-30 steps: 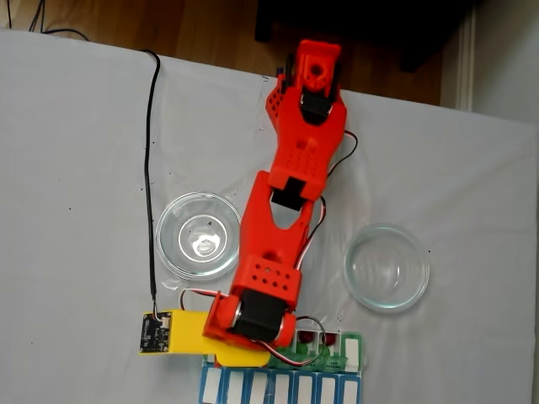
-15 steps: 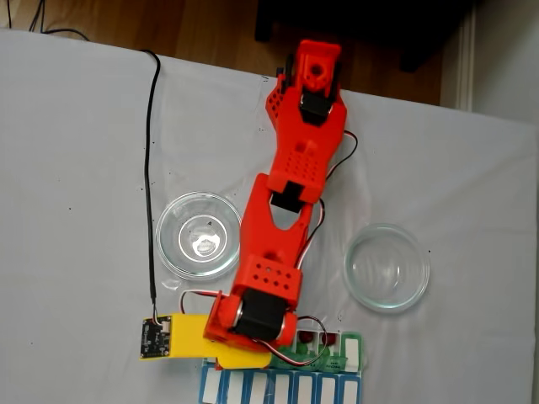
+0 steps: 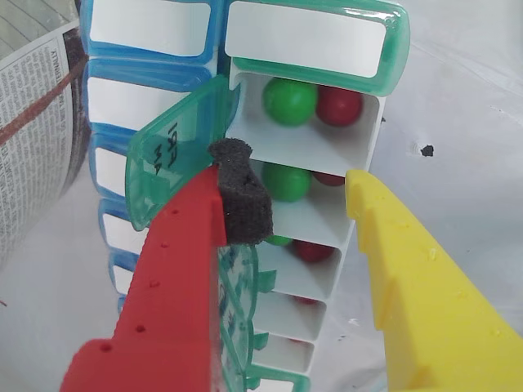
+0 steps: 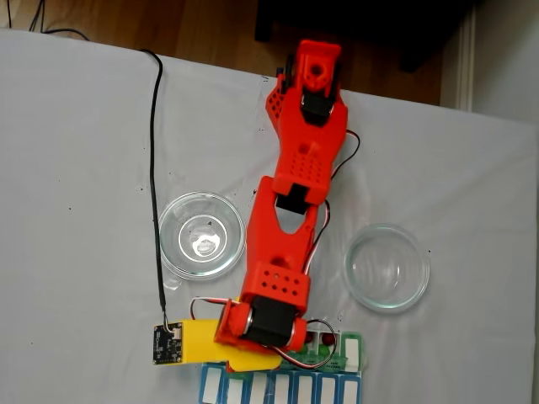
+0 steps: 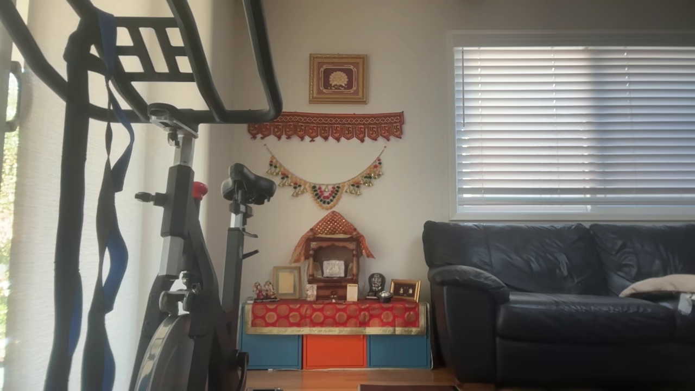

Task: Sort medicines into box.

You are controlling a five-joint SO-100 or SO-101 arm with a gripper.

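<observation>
I am watching the end effector (image 3: 286,200) standing open and empty over the box (image 3: 304,147), red finger (image 3: 176,286) at lower left, yellow finger (image 3: 425,286) at lower right of the wrist view. Since a second ago, in the fixed view, the arm (image 4: 282,244) is reaching further toward the bottom edge, over the box (image 4: 349,353). The medicines (image 3: 290,102), green and red, are lying in the open compartments; both glass dishes (image 4: 200,234) are looking empty. I judge sorting nearly complete.

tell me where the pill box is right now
In the fixed view the pill box sits at the bottom edge, under the arm's tip and below the right glass dish.
</observation>
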